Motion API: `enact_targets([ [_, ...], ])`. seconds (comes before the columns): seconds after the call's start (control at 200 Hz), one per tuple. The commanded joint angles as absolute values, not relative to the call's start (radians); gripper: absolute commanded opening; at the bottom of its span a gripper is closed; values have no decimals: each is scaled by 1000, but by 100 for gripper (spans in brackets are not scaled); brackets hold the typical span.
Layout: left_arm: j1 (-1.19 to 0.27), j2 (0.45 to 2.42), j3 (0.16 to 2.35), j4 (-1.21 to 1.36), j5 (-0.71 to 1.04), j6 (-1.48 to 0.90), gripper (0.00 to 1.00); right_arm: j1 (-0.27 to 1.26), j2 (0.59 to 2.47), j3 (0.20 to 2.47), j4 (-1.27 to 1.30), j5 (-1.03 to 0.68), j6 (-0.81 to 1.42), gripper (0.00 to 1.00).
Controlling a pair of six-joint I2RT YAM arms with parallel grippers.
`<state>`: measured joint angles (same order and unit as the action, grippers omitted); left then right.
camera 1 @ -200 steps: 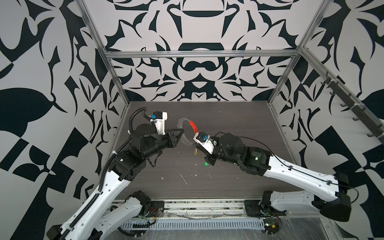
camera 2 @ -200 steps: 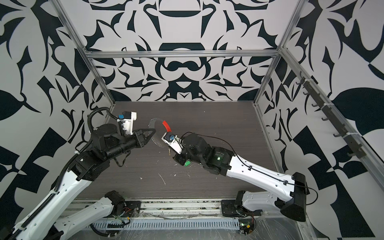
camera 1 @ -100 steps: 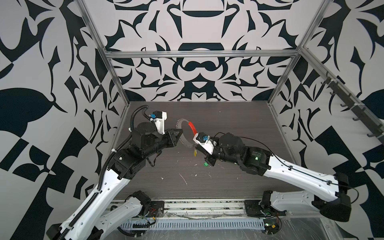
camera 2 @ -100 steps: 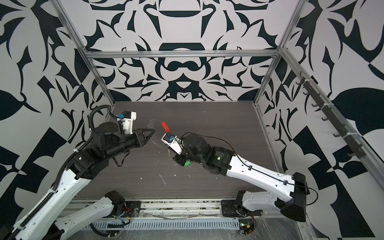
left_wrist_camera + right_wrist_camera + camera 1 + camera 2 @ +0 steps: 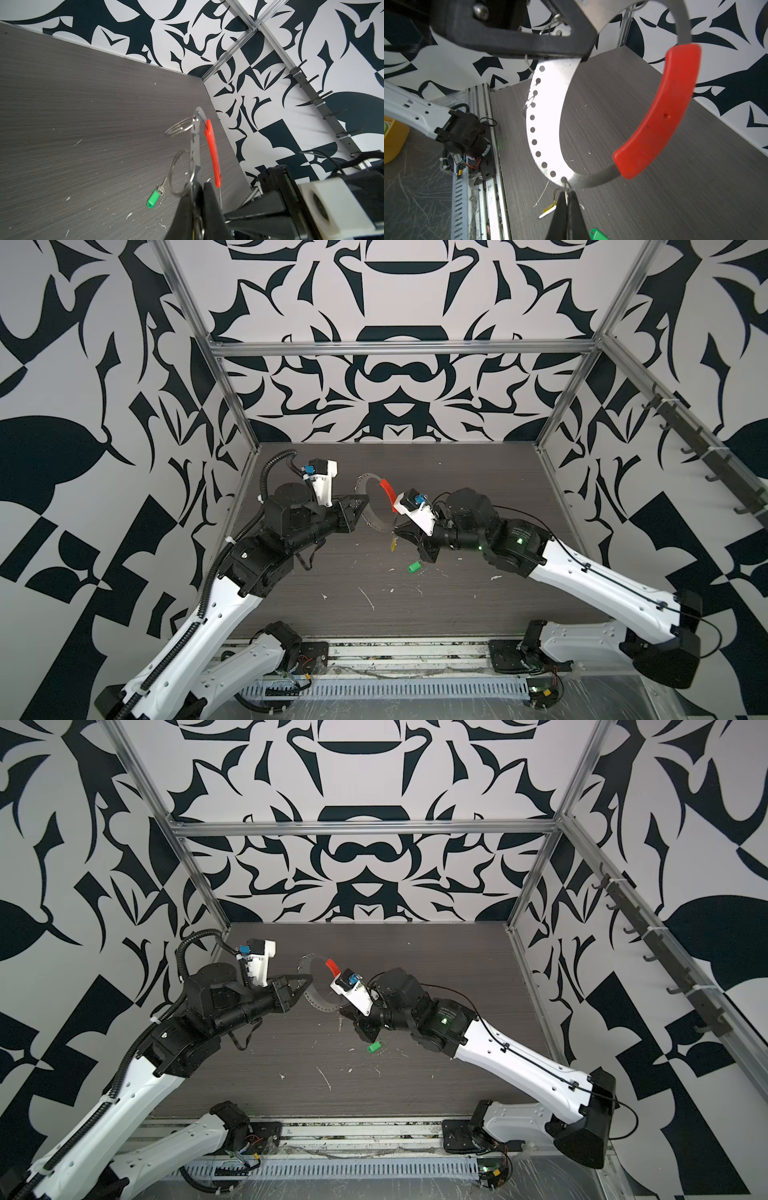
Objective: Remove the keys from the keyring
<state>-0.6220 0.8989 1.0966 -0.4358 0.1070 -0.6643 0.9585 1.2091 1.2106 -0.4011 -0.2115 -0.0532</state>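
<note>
The keyring, a flat silver crescent band pierced by a row of small holes and closed by a curved red sleeve, is held up off the table, left of centre between the 2 arms in both top views. The left gripper is clenched on the left side of the band. In the left wrist view its fingers squeeze the band edge-on, with the red sleeve running alongside. 2 bare silver rings hang from the band in that view, 1 near its far end and 1 just beside the fingers.

The right gripper is closed tight on the thin silver split ring of the yellow key. That ring passes through the last hole at the low end of the band. The yellow tag dangles just beside the fingertips, clear of the table, and in a top view it hangs below the right gripper.

The green key lies flat on the table, apart from the keyring, just on the near side of the right gripper. Small white scraps are scattered over the near half of the table.
</note>
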Motion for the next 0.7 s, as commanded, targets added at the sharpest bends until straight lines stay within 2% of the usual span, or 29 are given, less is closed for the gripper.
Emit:
enact_targets([
  [0.0,-611,933,1094,-580,30,-606,0,986,1186,1325,-365,-208,-126,0],
  [0.4,-611,900,1077,-510,95,-604,0,986,1319,1449,-502,-186,-157,0],
  [0.695,-607,906,1082,-588,-1,-637,0,988,1137,1249,-211,-78,-134,0],
])
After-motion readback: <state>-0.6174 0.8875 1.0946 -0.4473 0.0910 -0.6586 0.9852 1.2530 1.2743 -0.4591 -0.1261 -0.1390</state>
